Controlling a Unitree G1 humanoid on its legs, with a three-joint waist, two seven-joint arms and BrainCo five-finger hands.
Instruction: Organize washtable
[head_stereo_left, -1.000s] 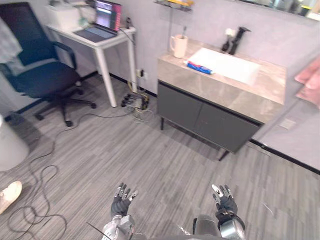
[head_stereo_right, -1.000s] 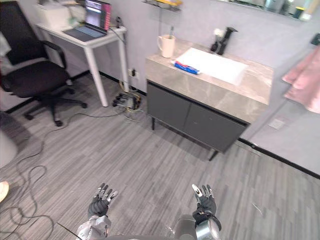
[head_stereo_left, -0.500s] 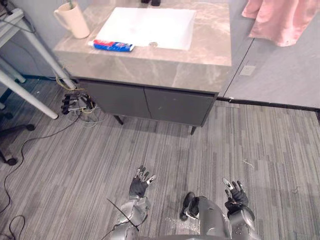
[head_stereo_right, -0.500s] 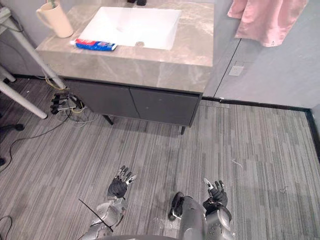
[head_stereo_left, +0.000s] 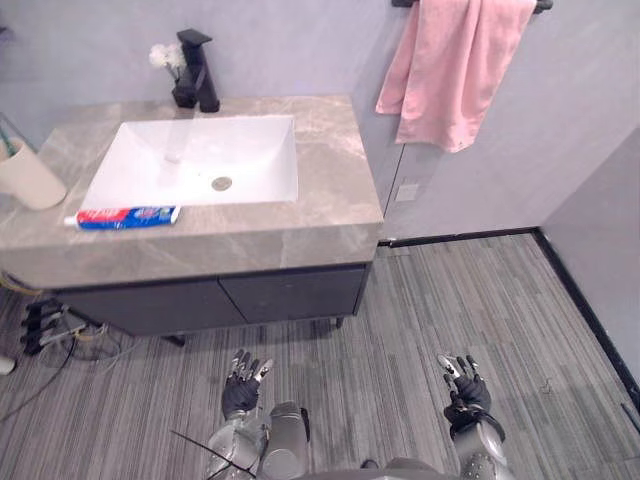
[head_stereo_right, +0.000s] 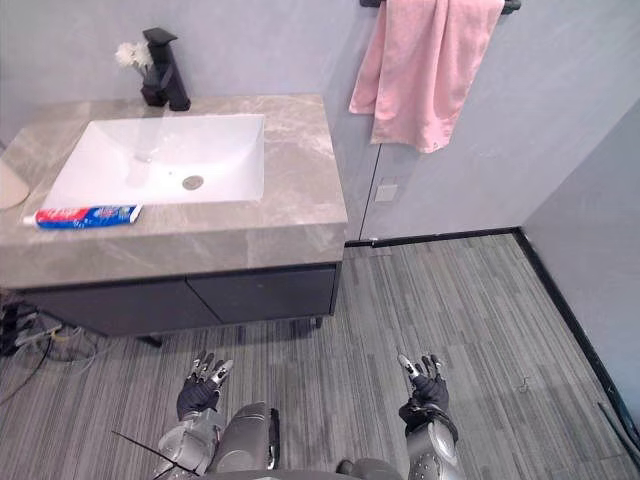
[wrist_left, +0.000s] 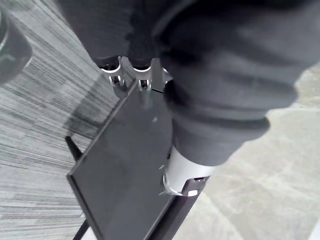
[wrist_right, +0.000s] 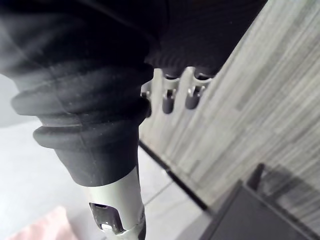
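Left hand (head_stereo_left: 240, 393), right hand (head_stereo_left: 466, 392): fingers spread, low over floor (head_stereo_left: 430, 300); toothpaste tube (head_stereo_left: 126, 216) on counter (head_stereo_left: 335, 175) beside sink (head_stereo_left: 190, 155); cup (head_stereo_left: 24, 178) leftward.

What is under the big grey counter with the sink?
A dark cabinet with shut doors sits under the counter, raised on short legs over the striped floor. The doors hide whatever is inside.

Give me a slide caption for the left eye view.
Facing the washtable, left hand and right hand hang open above the floor; a toothpaste tube lies by the sink.
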